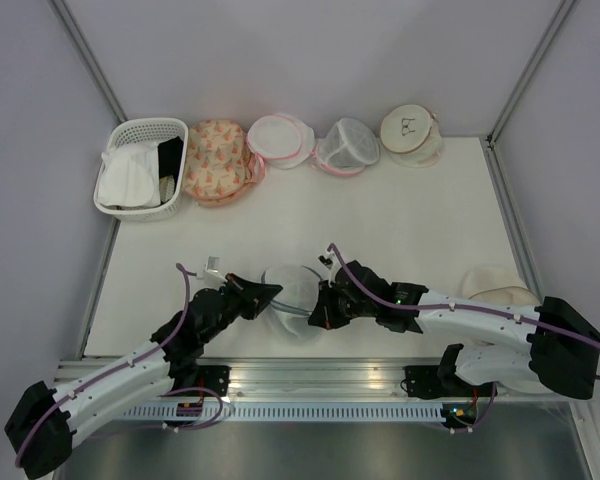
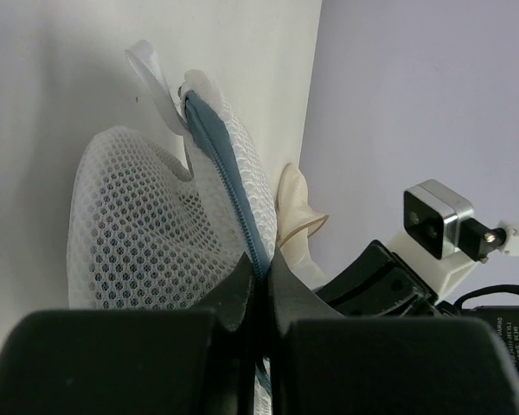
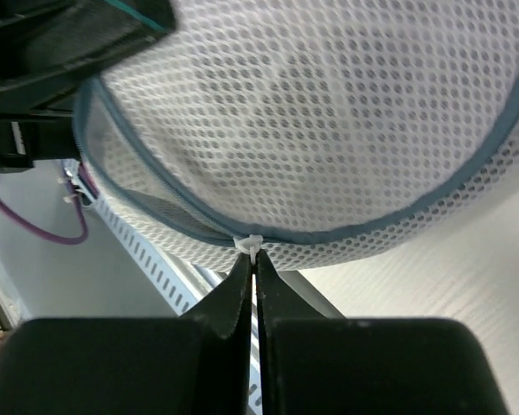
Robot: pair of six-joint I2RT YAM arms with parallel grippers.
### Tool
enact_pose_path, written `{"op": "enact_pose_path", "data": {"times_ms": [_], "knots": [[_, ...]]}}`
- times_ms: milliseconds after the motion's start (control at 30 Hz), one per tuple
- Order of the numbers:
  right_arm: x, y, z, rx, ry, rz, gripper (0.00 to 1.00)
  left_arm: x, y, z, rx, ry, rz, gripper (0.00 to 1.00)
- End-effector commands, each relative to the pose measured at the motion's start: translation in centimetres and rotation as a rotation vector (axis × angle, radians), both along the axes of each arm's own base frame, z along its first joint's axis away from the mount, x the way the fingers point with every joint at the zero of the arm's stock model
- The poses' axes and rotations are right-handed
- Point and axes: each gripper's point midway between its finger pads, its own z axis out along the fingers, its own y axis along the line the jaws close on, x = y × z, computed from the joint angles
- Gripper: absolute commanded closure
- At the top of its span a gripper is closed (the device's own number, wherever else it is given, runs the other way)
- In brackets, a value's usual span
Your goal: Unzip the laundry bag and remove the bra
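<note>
The laundry bag (image 1: pixel 292 290) sits near the table's (image 1: pixel 380 220) front edge, held between both arms. Left gripper (image 2: pixel 259 275) is clamped on its grey-blue zipper rim (image 2: pixel 229 186); right gripper (image 3: pixel 253 266) pinches the white zipper pull (image 3: pixel 249 245). Mesh is white and translucent.

The laundry bag (image 1: pixel 292 290) is hemmed in: left claw (image 1: pixel 270 297) clamped on its left rim, right claw (image 1: pixel 320 303) pinching its right side. Beyond the bag, bare desk (image 1: pixel 380 215) runs open to the back row. Right of it, a cream cloth (image 1: pixel 495 287) blocks the edge.
</note>
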Motion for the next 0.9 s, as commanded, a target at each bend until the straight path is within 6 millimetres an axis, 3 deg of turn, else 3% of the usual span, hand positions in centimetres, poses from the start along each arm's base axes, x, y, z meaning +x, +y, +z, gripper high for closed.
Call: {"op": "enact_pose_path", "data": {"times_ms": [0, 133, 333, 467, 600, 667, 700, 733, 800, 833, 867], "knots": [[0.2, -1.5, -2.6, -0.136, 0.008, -0.022, 1.00, 0.4, 0.0, 0.8, 0.015, -0.044, 0.002, 0.98], [1.5, -4.0, -5.0, -0.302, -0.006, -0.123, 1.00, 0.8, 0.1, 1.9, 0.023, -0.085, 0.006, 0.98], [3.7, -6.7, -5.0, -0.433, -0.079, -0.254, 1.00, 1.0, 0.3, 2.4, 0.033, -0.107, 0.001, 0.98], [4.8, -7.2, -4.0, -0.447, -0.131, -0.297, 0.99, 1.1, -0.6, 2.9, 0.038, -0.143, -0.052, 0.98], [5.4, -6.9, -2.6, -0.423, -0.162, -0.303, 1.00, 1.1, -3.2, 4.2, 0.082, -0.213, -0.215, 0.98], [5.6, -6.8, -1.9, -0.410, -0.179, -0.305, 1.00, 1.9, -5.3, 5.3, 0.139, -0.263, -0.321, 0.98], [5.7, -6.7, -1.1, -0.390, -0.188, -0.309, 0.99, 2.8, -6.2, 7.7, 0.132, -0.315, -0.342, 0.98], [5.8, -6.7, -0.7, -0.384, -0.198, -0.312, 1.00, 3.6, -7.0, 6.2, 0.189, -0.303, -0.381, 0.98], [6.0, -6.6, 0.5, -0.357, -0.216, -0.317, 1.00, 4.9, -8.0, 7.9, 0.209, -0.356, -0.402, 0.98], [6.0, -6.6, 0.8, -0.350, -0.220, -0.320, 1.00, 5.5, -8.1, 8.0, 0.224, -0.358, -0.401, 0.98], [6.0, -6.5, 1.4, -0.331, -0.225, -0.322, 1.00, 6.1, -8.1, 6.9, 0.261, -0.322, -0.391, 0.91]]}}
